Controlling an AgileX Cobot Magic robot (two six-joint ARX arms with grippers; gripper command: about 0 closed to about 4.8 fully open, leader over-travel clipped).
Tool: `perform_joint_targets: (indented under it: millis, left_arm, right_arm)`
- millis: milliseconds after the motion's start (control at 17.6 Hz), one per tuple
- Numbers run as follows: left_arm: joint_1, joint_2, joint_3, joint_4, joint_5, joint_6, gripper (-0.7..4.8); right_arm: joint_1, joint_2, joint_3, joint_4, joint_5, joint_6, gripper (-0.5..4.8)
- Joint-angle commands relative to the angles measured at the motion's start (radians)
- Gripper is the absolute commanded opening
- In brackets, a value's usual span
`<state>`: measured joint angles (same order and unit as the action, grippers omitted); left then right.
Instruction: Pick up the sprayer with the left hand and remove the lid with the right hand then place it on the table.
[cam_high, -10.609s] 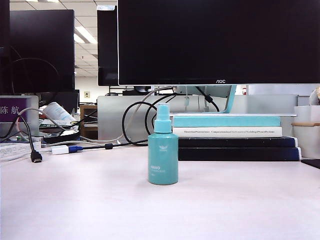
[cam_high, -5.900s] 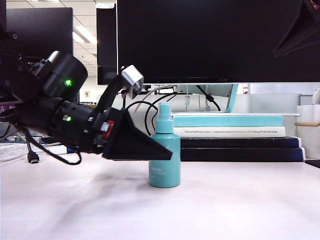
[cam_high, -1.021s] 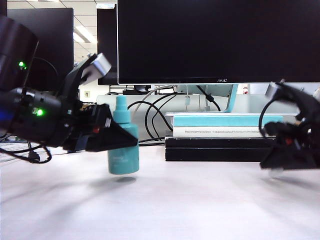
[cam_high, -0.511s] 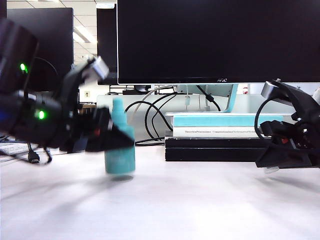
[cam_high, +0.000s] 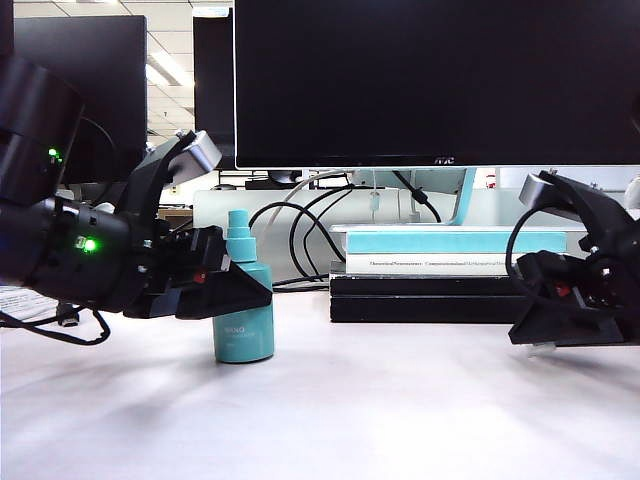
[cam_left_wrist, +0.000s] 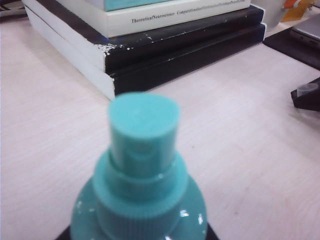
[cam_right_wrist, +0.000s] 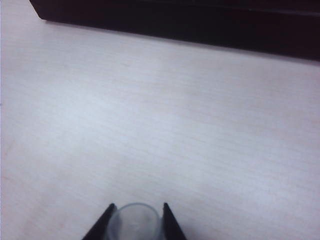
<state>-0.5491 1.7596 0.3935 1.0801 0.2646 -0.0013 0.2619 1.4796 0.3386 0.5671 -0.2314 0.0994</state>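
Fingers (cam_high: 225, 290) of the left gripper (cam_high: 235, 293) were closed around the teal sprayer (cam_high: 243, 315), which stood upright on the table (cam_high: 380, 410), left of the stacked books (cam_high: 450, 275). Its pump head was bare. In front of the books' right end, the right gripper (cam_right_wrist: 135, 220) sat low at the table with the clear lid (cam_right_wrist: 134, 222) between its fingertips; whether they pinched it or had parted, I could not tell.

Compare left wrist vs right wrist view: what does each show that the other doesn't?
Left wrist only: the sprayer, uncapped nozzle up close, held in the left gripper, plus the white book's spine. Right wrist only: both right gripper fingertips flanking the clear lid from close in. Both: the pale table, the black book and the lid.
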Motion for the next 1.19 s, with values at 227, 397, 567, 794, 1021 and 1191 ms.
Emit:
perform_joint_targets:
  millis: [227,397,567,794,1021,1191]
  left_arm:
    - [0.001,-0.046,0.001,0.081,-0.041,-0.014,4.79]
    - [0.007,-0.168,0.001,0.061,-0.075,-0.013,4.79]
    - [0.029,-0.462,0.001,-0.173,-0.167,0.039,4.79]
    - [0.03,-0.927,0.002,-0.54,-0.33,0.196,4.15]
    - [0.036,-1.387,0.002,-0.821,-0.505,0.309,1.99]
    - [0.036,-1.6,0.002,-1.032,-0.586,0.343,1.42]
  right_arm:
    - [0.0,-0.017,0.001,0.112,0.001,0.115,4.79]
    - [0.0,-0.084,0.001,0.174,0.001,0.164,4.79]
    - [-0.001,-0.281,0.001,0.173,0.005,0.164,4.79]
    - [-0.001,-0.581,0.001,0.087,0.042,0.155,4.79]
    - [0.0,-0.956,0.001,-0.079,0.112,-0.011,-0.1]
    - [0.0,-1.189,0.0,-0.314,0.364,-0.045,-0.04]
